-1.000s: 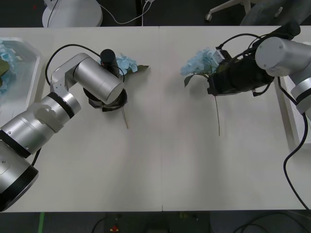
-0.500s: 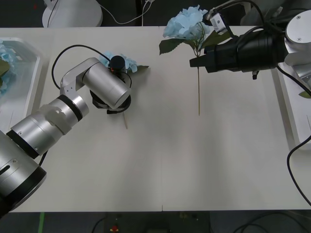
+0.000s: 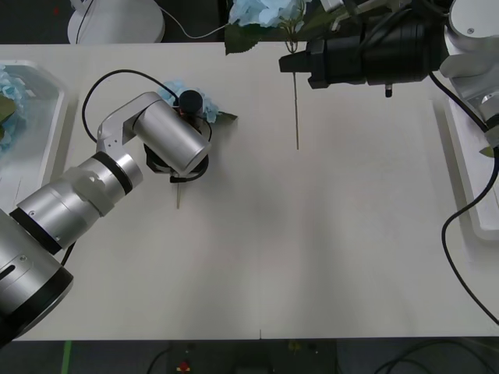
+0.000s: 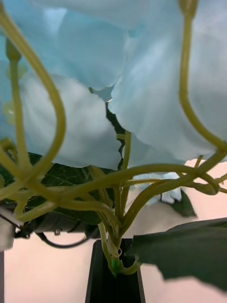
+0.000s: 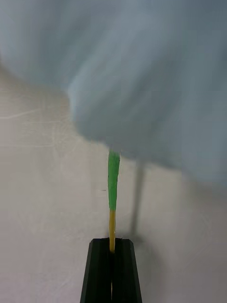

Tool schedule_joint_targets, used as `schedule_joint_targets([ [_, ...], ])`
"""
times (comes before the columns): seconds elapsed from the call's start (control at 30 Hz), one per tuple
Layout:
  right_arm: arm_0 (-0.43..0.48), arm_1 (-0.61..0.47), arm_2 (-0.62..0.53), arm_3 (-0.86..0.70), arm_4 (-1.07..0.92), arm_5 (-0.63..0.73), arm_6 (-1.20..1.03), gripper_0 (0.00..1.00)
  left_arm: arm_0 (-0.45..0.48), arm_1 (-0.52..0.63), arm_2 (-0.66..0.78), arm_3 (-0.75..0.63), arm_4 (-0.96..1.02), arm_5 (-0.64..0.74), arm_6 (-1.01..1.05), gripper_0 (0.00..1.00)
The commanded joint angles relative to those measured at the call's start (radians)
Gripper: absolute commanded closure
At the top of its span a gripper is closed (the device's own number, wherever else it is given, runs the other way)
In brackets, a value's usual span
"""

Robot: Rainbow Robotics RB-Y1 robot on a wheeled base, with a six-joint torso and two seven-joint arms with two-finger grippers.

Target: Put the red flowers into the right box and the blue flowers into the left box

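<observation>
At the far left edge of the white table (image 3: 257, 257) sits the left box (image 3: 40, 156). One bunch of blue flowers (image 3: 9, 92) already lies inside it, with green leaves beside the petals.

Next comes the left arm. It is big and silver, and it reaches up from the lower left corner toward the middle of the table, bent at the elbow, with its wrist turned down over the table top. The left gripper (image 3: 181, 173) is low, close to the table. Its two black fingers (image 5: 101, 270) are pressed tight together on the thin stem of a second blue flower (image 3: 193, 101). The pale bloom pokes out from behind the wrist, on the far side of it, and the bare end of the stem sticks out toward the robot.

Further right, the right arm stretches across from the right side, lying almost flat and pointing left, up high near the far edge of the table. The right gripper (image 3: 292, 64) is clamped on the stem of a third blue flower (image 3: 261, 11), just under the bloom. The bloom and leaves are at the top edge, and the long stem (image 3: 296, 109) hangs down.

At the far right edge is the right box (image 3: 466, 167), with a bit of green leaf (image 3: 489, 151) at its rim.
</observation>
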Motion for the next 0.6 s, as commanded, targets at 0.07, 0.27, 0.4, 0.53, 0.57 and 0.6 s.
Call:
schedule_joint_targets([
  [0.07, -0.078, 0.066, 0.012, -0.039, -0.058, -0.051, 0.043, 1.00, -0.048, 0.082, -0.001, -0.195, -0.012, 0.139, -0.003, 1.00],
  [0.27, -0.096, 0.097, 0.052, -0.041, -0.079, -0.103, 0.044, 1.00, -0.002, 0.165, 0.114, -0.419, -0.004, 0.314, -0.082, 1.00],
  [0.4, -0.098, 0.115, 0.058, -0.039, -0.079, -0.118, 0.040, 1.00, 0.098, 0.234, 0.292, -0.595, -0.001, 0.429, -0.209, 1.00],
  [0.53, -0.098, 0.123, 0.063, -0.039, -0.081, -0.118, 0.032, 1.00, 0.213, 0.309, 0.510, -0.746, 0.031, 0.523, -0.395, 1.00],
  [0.57, -0.098, 0.124, 0.063, -0.039, -0.081, -0.118, 0.031, 1.00, 0.231, 0.323, 0.551, -0.766, 0.044, 0.535, -0.441, 1.00],
  [0.6, -0.098, 0.126, 0.063, -0.039, -0.081, -0.118, 0.031, 1.00, 0.259, 0.341, 0.618, -0.784, 0.064, 0.549, -0.507, 1.00],
])
